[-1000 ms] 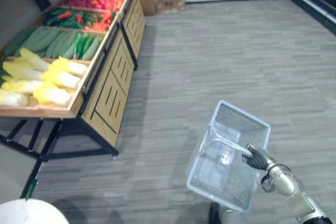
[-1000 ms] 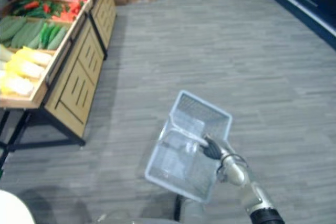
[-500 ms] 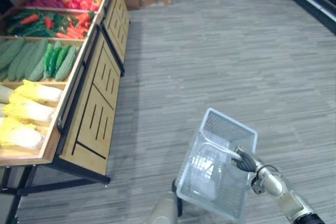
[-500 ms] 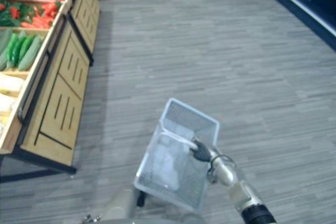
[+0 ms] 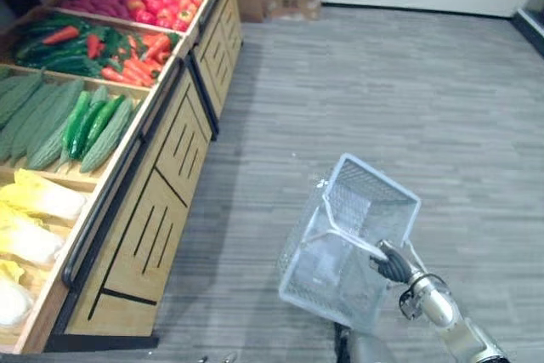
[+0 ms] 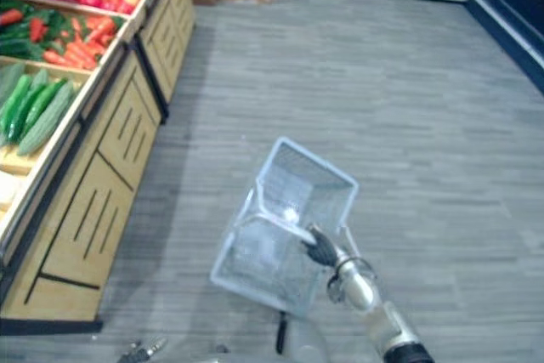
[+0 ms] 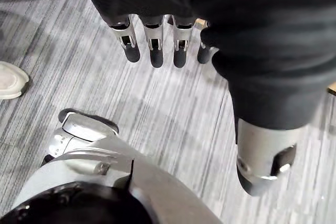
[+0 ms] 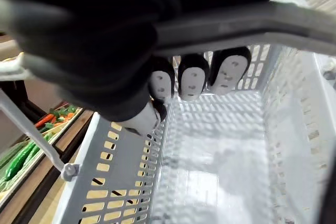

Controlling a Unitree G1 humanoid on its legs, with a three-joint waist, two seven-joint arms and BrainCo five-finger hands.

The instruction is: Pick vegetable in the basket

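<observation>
The head camera has swung since the earlier frame, so the whole picture has shifted and the wooden surface point(image 5: 161, 201) now runs close along the robot's left. The basket point(image 5: 367, 201) has not changed hands: it hangs from the right robot hand point(image 5: 391, 263) as before, over the floor point(image 5: 408, 82).

That robot hand is closed round the handle point(image 5: 344, 237). The vegetables all lie in the bins on the surface: cucumbers point(image 5: 93, 121) nearest the middle, cabbages point(image 5: 38, 197) closer to the robot, peppers point(image 5: 127, 40) further off. They are well apart from the basket.

I judge the step in hand to be the approach, with no picking begun. The next move calls for closing on the surface, bringing the left robot hand point(image 7: 156, 51) over one vegetable and keeping the basket level and within reach for the drop.

The eye views give the layout, basket against surface, but only the fingertips of the left robot hand. The left wrist view shows it with fingers hanging straight and loose above the floor, holding nothing. The right wrist view shows the dark fingertips point(image 8: 189, 80) curled under the handle, which the eye views leave too small to read, and looks down into the basket, where the bottom is bare. It also catches a corner of the cucumbers past the basket's rim.
</observation>
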